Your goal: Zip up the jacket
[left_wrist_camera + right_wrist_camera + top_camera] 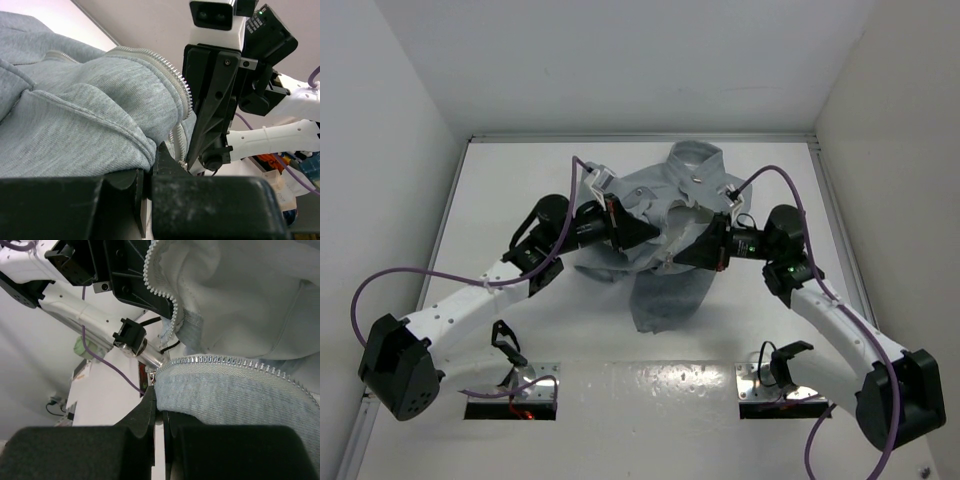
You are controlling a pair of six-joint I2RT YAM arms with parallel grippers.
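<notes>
Jacket [665, 295] first: we see it bunched just toward 12 o'clock of the tabletop's [590, 375] middle, with its collar [696, 160] at the far side and a loose flap trailing toward 6 o'clock. Both arms meet over its open front. Our left claw [653, 237] reaches in from 9 o'clock and our right claw [680, 257] from 3 o'clock. Their tips are nearly touching, each with its fingers pressed together on one front edge of the cloth.

We judge this hold to be about alignment. Each front edge is pinched near the bottom end of its track so the two halves can be brought together and seated before any pull runs upward. Lifting the edges, as they appear to be, would also stop soft cloth folding over the teeth.

The overhead view gives only the layout; black fingers hide the zipper there. The left wrist view shows a row of zipper teeth [172, 70] curving down over the grey fold to the fingertips, with the other claw pointing at the same spot. The right wrist view adds the opposite side: a taut toothed edge [235, 362] running into its closed fingers, with white lining [230, 285] hanging above. We cannot make out a slider in either close view, and the two rows are apart, so we take the zipping as not yet begun.
</notes>
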